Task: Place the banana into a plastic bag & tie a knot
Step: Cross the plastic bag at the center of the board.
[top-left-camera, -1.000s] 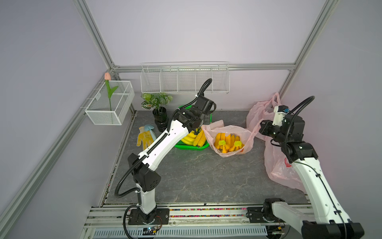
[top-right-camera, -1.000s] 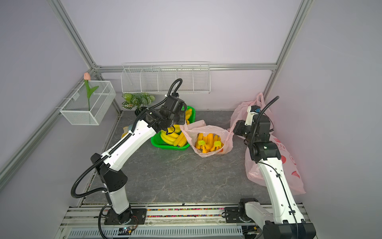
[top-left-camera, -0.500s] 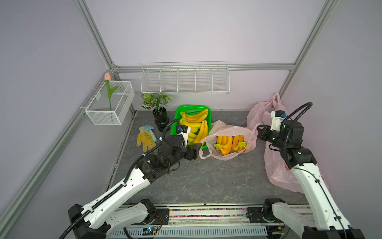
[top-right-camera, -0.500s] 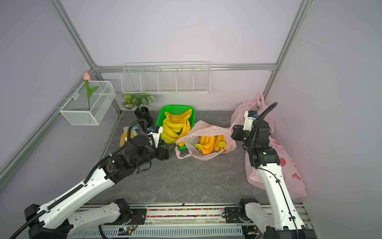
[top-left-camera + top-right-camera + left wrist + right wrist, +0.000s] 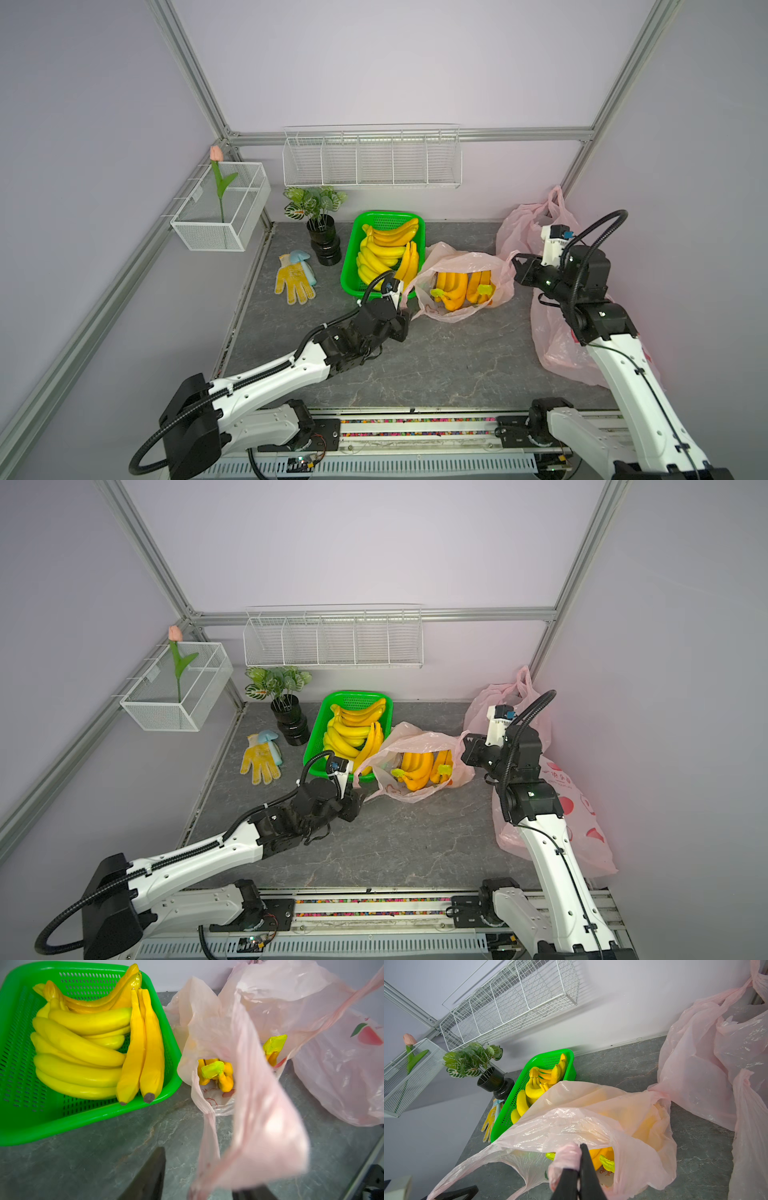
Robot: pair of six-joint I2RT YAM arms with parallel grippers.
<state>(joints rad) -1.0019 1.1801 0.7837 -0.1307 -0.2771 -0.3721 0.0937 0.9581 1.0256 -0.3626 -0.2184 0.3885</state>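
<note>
bananas, two orange-yellow bunches with lime-green stem caps, lie inside a thin pink bag on the grey, marble-veined bench, just beside a green basket. the bag is crinkled, glossy, half see-through film, so the fruit shows through its wall; red print marks its lower side. its mouth gapes toward the front of the bench.

the right jaws are together, clamped on a bunched handle of the bag, the film puckered into a soft knob against the flat black blades. the left jaws stand apart, low by the bag's other corner. a long, limp strip of film hangs between them, blurred, and whether it touches either one i cannot tell.

the basket is hard plastic, rectangular with rounded corners, its walls and floor pierced with rows of small slots. smooth, curved yellow fruit fills it, with two deeper orange ones lying straight along the side nearest the bag. slack pink spare bags, one printed with red fruit, slump along the right wall.
</note>
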